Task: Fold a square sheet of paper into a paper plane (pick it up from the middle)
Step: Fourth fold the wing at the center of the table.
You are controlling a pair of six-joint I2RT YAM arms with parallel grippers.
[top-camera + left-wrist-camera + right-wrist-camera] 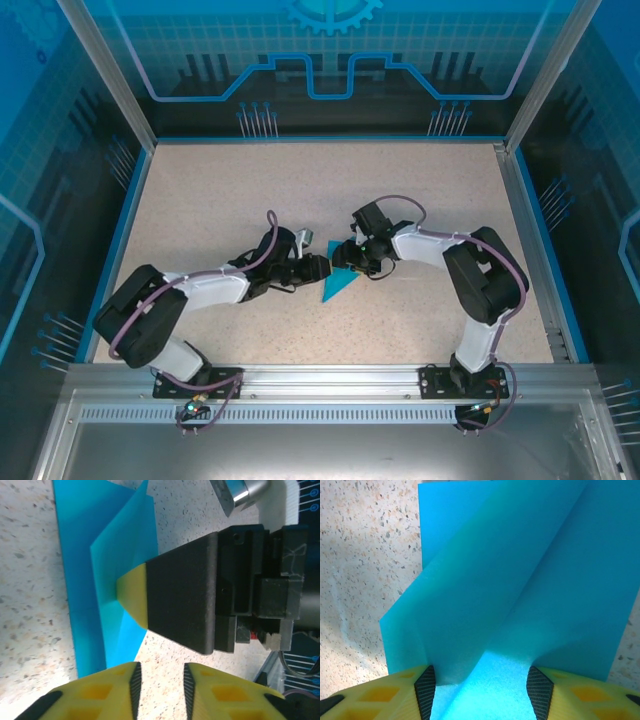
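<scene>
1. The left pincer (320, 266) lies low over the speckled table (230, 200) near its middle, reaching in from the left. Seen from its own wrist, the two yellow fingertips (125, 680) stand a narrow gap apart. Bare table shows between them and nothing is gripped. The nearest edge of the paper sits just beyond the left tip
2. The square sheet of paper (338, 284), plain teal, rests on the table between the two pincers, just right of the left one. It is partly folded: from above it tapers to a point toward the near edge, and one flap stands up off the layer beneath along a crease. Far behind it, the back wall (400, 60) carries printed blue lines and a gear shape
3. The right pincer (352, 258) comes in from the right onto the far end of the paper. Its jaws are spread wide, and the sheet spans the whole gap between the yellow fingertips (410, 692), with the raised fold running up between them. From the left wrist view, its black finger with a yellow tip (134, 597) touches the raised flap; I cannot tell whether it presses down or only rests there
</scene>
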